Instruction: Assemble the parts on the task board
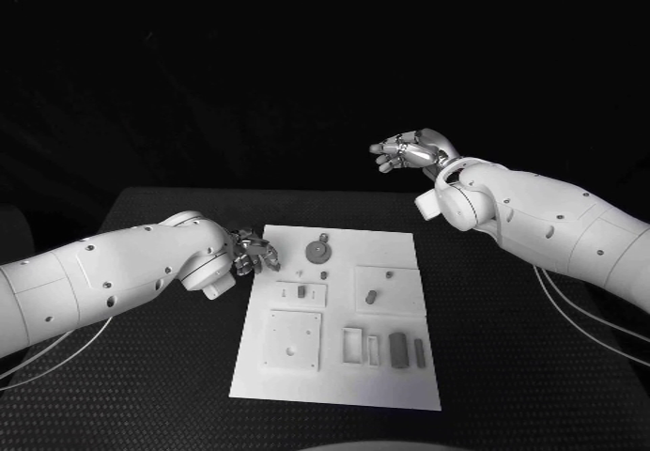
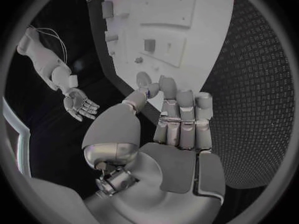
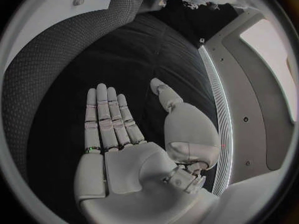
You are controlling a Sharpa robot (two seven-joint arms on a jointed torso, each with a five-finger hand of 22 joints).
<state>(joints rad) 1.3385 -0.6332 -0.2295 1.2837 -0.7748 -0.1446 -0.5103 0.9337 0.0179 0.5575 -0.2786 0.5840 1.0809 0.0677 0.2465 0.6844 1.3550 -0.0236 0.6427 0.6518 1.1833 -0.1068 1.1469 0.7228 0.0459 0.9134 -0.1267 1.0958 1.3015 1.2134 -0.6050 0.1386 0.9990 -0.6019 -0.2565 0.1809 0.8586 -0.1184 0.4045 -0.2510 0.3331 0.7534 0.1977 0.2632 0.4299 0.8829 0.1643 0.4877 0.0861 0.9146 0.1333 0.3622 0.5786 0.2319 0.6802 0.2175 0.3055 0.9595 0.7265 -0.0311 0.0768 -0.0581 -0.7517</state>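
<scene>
Left wrist view — right hand (image 2: pixel 79 104) spread, empty

A robotics lab test bench: a black table (image 1: pixel 542 376) bearing a white task board (image 1: pixel 393 376) in a dark room.

The white task board (image 1: pixel 339 376) lies flat on the table, its far-left edge just beside the left hand (image 1: pixel 252 252) and well apart from the raised right hand (image 1: pixel 410 150). Small grey parts lie on it: a round disc-shaped part (image 1: pixel 317 251) nearest the left hand's fingers, and upright rectangular blocks (image 1: pixel 398 349) farther from both hands.
</scene>
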